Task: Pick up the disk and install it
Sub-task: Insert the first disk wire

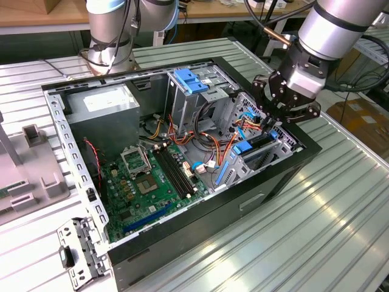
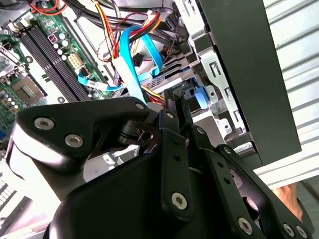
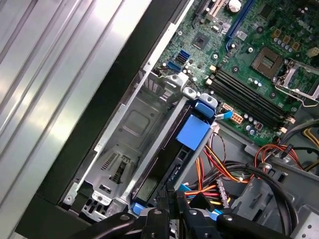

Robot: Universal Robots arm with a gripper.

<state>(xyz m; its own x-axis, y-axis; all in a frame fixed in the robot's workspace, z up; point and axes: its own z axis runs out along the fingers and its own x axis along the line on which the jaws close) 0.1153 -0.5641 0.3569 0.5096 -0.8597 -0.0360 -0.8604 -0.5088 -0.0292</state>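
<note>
Gripper [image 1: 271, 125]: at the drive bay of the computer case [image 1: 285, 176], jaws together.
Disk [image 3: 164, 159]: seated edge-on in the bay, blue rails showing.

The black gripper [image 2: 177, 102] reached down into the open computer case, its two slim fingers [image 2: 172, 117] drawn close together, with their tips at a blue plastic piece [image 2: 192, 94] in the metal drive bay [image 2: 212, 94]. Whether they pinched anything could not be told. Just beyond the tips ran flat blue ribbon cables [image 2: 132, 55] among orange and yellow wires [image 2: 107, 20]. Farther off to one side lay the green motherboard [image 2: 37, 50]. On the opposite side stood the case's black wall [image 2: 244, 69].
</note>
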